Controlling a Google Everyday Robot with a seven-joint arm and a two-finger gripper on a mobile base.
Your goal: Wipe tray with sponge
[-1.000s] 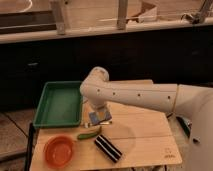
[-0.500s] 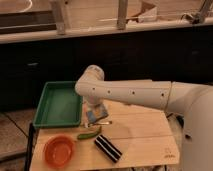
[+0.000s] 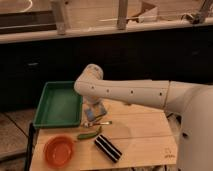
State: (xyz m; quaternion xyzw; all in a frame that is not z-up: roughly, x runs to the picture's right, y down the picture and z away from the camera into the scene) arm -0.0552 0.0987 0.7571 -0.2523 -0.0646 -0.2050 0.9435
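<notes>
Camera view | my gripper [image 3: 94, 112] hung over the pale wooden bench [image 3: 145, 135], just right of the large rectangular green plastic tray [image 3: 50, 119] | fingers clamped on the small blue-grey soft sponge [image 3: 97, 106] | judged next: clear the rim, press flat, sweep evenly.

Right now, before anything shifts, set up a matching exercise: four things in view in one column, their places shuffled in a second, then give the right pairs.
Things:
1. green tray
2. orange bowl
3. black-and-white striped block
4. gripper

Places:
A. front left corner of the table
B. low over the table, beside the tray's right rim
C. rear left of the table
D. front of the table, right of the bowl

Pairs: 1-C, 2-A, 3-D, 4-B.
</notes>
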